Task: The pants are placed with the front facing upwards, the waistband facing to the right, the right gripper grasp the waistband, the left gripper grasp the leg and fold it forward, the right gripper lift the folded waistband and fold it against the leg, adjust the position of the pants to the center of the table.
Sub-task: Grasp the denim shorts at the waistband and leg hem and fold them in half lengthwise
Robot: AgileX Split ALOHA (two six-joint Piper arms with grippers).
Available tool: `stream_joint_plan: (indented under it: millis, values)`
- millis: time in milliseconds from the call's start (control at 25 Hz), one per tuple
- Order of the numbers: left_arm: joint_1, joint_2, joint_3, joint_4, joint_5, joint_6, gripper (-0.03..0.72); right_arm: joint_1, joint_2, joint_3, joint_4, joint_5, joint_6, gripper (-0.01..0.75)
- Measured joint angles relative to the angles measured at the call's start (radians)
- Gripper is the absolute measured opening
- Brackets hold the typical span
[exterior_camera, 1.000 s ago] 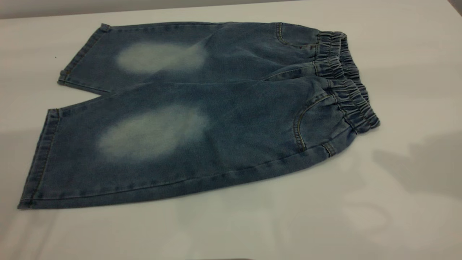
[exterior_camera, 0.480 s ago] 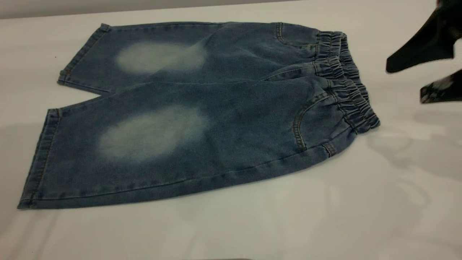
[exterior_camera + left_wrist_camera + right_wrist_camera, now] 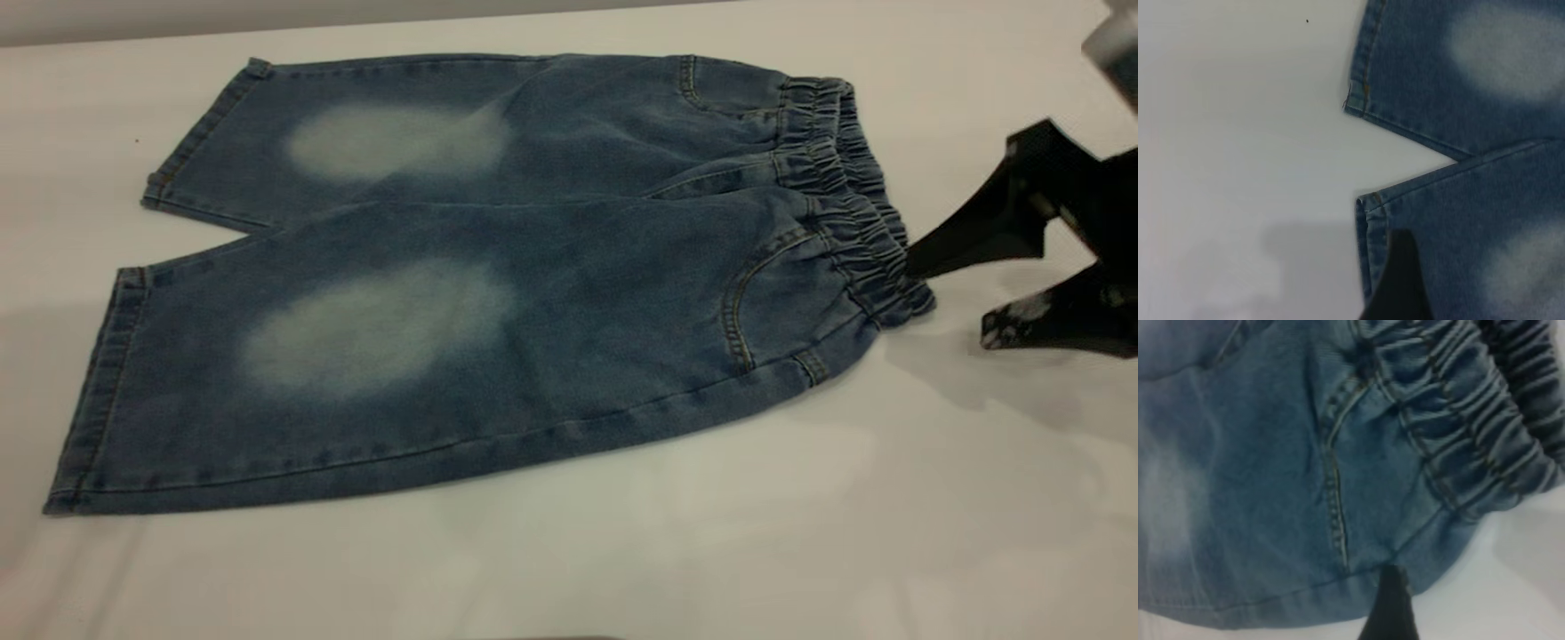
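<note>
The blue denim pants (image 3: 533, 293) lie flat on the white table (image 3: 800, 533), front up, both legs (image 3: 373, 329) pointing left. The ruched waistband (image 3: 858, 222) is at the right. My right gripper (image 3: 949, 300) stands open just right of the waistband's near end. Its upper finger (image 3: 960, 240) has its tip at the band's edge, and the lower finger (image 3: 1049, 324) sits apart over the table. In the right wrist view one finger (image 3: 1390, 610) shows at the pants' side edge. My left gripper (image 3: 1465, 280) hangs over the near leg's cuff (image 3: 1368, 233); one finger (image 3: 1401, 280) shows, with the cuff's edge beside it.
A shadow of the right arm falls on the table (image 3: 1022, 400) below the right gripper. The table's far edge (image 3: 133, 31) runs just behind the pants. Bare tabletop (image 3: 1238, 167) lies beyond the cuffs.
My right gripper has come into view from the upper right and dropped down and left until its upper fingertip reached the waistband. The pants have not moved.
</note>
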Motion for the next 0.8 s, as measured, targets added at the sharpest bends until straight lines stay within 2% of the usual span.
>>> stream_joint_plan:
  millis: [440,800]
  values:
    - [0.000,0.000,0.000,0.000,0.000,0.000,0.547,0.000,0.123,-0.102,0.020,0.031,-0.021,0.523]
    - [0.000,0.000,0.000,0.000,0.000,-0.016,0.547,0.013,0.241,-0.195,0.028,0.185,-0.021,0.523]
